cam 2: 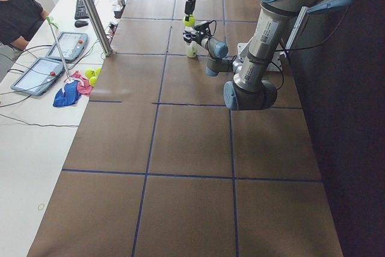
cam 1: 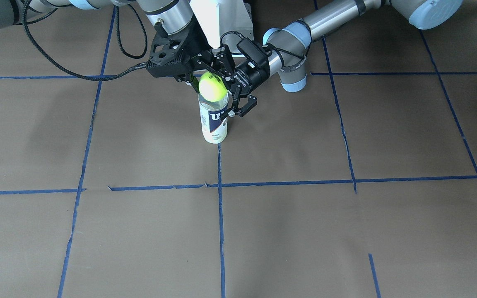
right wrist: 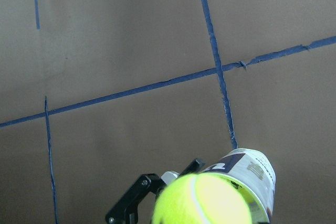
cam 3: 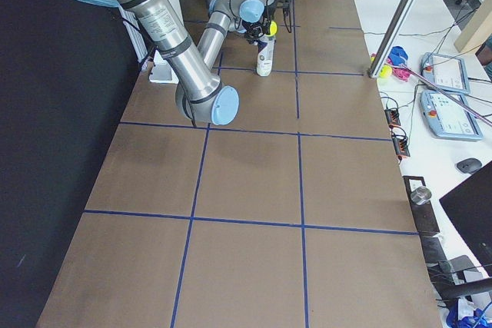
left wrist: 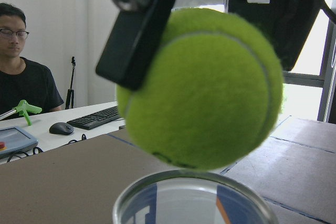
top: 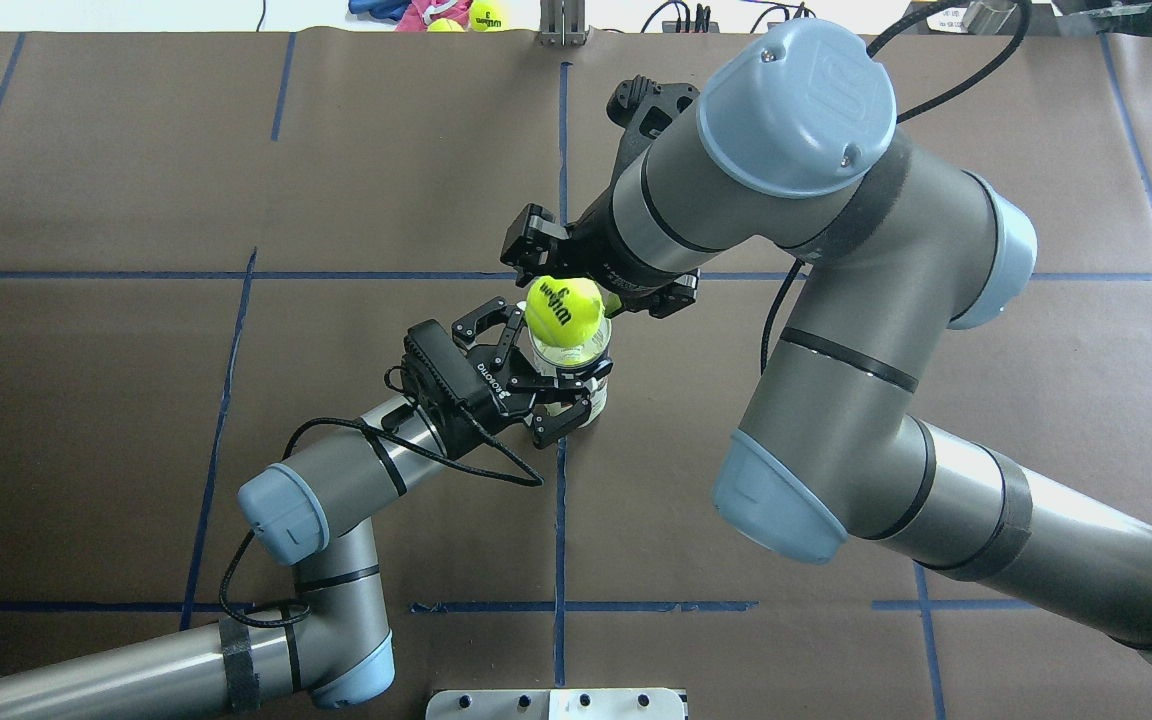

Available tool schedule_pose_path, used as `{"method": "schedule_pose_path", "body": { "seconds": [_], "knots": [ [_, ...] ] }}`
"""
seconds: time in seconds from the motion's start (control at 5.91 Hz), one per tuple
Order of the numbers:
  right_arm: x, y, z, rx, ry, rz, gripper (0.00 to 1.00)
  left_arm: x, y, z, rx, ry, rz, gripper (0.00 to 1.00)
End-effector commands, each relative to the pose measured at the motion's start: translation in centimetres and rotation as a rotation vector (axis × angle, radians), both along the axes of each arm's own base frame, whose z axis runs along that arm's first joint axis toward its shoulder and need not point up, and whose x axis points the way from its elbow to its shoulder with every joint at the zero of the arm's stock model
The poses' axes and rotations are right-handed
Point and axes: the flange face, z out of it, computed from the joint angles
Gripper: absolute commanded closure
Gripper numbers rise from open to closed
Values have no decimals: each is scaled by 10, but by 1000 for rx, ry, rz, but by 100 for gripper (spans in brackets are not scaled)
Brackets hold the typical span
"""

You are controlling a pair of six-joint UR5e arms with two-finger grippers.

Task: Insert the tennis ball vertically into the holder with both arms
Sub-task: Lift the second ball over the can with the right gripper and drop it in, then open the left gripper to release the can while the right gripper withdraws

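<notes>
Just above the probably light, tippy holder (cam 1: 213,126), gripped high by the left jaws, the right jaws pinch the soft tennis ball (top: 563,312) across its sides.

Overhead and front cameras look down from opposite sides, sharing the holder (cam 1: 214,124).

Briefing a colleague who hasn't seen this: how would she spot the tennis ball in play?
On the brown table, find where the two grey robot arms meet. There the right gripper holds a fluorescent yellow-green tennis ball above an upright clear plastic can. Unlike the spare balls past the table's far edge, it is aloft.
</notes>
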Motion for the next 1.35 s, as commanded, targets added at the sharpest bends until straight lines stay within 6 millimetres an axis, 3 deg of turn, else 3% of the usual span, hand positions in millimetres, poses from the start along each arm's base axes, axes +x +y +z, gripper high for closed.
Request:
{"method": "schedule_pose_path", "body": {
  "seconds": [0.0, 0.17, 0.34, 0.51, 0.68, 0.85, 1.02, 1.18],
  "knots": [
    [0, 0, 1, 2, 3, 4, 2, 0, 0, 0, 0, 0, 0, 10],
    [1, 0, 3, 9, 4, 0, 1, 0, 0, 0, 0, 0, 0, 10],
    [16, -12, 19, -2, 20, 18, 1, -1, 0, 0, 0, 4, 1, 10],
    [39, -30, 49, 37, 65, 26, 1, -8, 2, -5, 13, 48, 0, 9],
    [62, -49, 64, 66, 92, 29, 1, -19, 6, -20, 26, 94, 2, 8],
    [101, -74, 85, 38, 99, 38, 1, -35, 10, -41, 43, 146, 3, 7],
    [139, -93, 119, 78, 143, 14, 1, -48, 11, -54, 52, 181, -2, 8],
    [153, -102, 147, 105, 189, -1, 1, -72, -2, -65, 65, 212, -33, 4]
  ]
}}
